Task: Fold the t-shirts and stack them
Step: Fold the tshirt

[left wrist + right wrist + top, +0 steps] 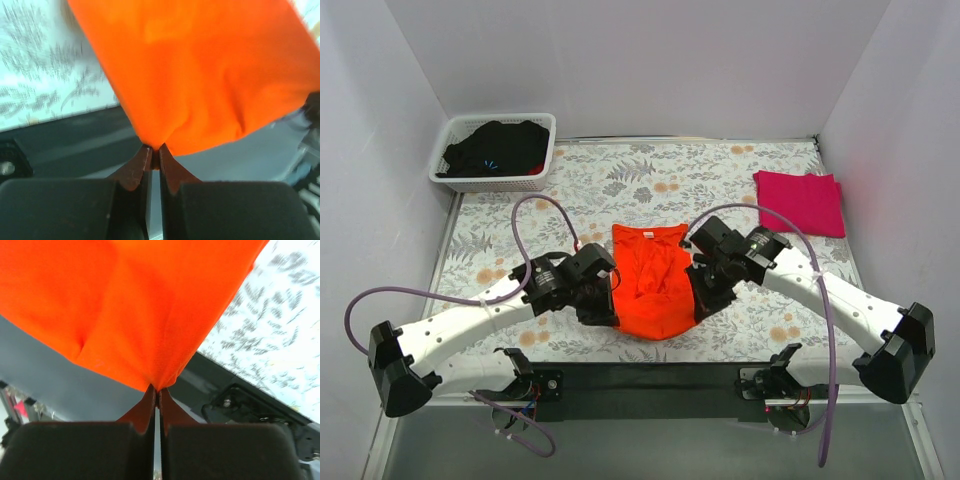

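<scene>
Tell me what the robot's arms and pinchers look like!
Both are white tubes with chunky black joints: the left arm and the right arm. A thin purple cable loops along each. The left gripper and right gripper have black bodies ending in pointed reddish-brown tips.
</scene>
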Robot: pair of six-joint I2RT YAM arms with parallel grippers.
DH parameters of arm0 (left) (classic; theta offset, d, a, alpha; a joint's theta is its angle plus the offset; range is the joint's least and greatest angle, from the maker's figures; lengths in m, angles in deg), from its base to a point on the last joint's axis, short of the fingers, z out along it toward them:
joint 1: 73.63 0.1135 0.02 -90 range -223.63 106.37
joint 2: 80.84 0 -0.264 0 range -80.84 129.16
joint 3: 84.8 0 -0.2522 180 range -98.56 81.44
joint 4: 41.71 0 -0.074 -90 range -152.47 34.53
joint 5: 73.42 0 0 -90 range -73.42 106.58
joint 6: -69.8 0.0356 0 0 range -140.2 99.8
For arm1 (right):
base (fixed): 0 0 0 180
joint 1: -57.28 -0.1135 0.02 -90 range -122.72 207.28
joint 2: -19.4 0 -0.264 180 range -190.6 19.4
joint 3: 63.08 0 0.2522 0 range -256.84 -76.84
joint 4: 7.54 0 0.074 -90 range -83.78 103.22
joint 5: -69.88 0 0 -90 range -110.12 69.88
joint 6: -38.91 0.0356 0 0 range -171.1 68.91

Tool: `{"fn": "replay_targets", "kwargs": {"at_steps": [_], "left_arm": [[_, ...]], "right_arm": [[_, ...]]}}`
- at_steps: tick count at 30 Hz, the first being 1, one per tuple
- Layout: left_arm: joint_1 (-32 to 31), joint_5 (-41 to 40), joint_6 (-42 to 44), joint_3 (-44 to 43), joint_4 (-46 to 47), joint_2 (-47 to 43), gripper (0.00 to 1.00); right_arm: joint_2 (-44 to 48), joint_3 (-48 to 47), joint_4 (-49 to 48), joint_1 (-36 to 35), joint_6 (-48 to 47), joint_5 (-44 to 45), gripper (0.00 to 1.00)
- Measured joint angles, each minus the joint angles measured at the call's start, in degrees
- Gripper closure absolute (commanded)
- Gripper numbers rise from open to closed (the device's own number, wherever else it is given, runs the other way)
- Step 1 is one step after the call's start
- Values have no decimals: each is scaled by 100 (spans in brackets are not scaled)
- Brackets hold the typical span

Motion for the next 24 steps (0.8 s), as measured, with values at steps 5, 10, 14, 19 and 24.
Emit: {"fn": "replay_targets", "kwargs": {"at_steps": [5, 10, 14, 19, 24], "left_arm": [[61, -1005, 20, -492, 79, 496, 100], [260, -1576, 120, -509, 315, 841, 100], [542, -1768, 282, -516, 584, 901, 100], [970, -1777, 575, -612, 1010, 1040, 100], [1307, -1738, 879, -726, 1401, 1233, 100]], "right_arm": [[-400, -868, 177, 216, -262, 413, 99], [-782, -1274, 271, 442, -557, 605, 99], [-990, -1550, 326, 680, -793, 671, 99], [-1189, -1858, 330, 1036, -1093, 693, 99], [-1585, -2238, 308, 1279, -1379, 697, 99]]}}
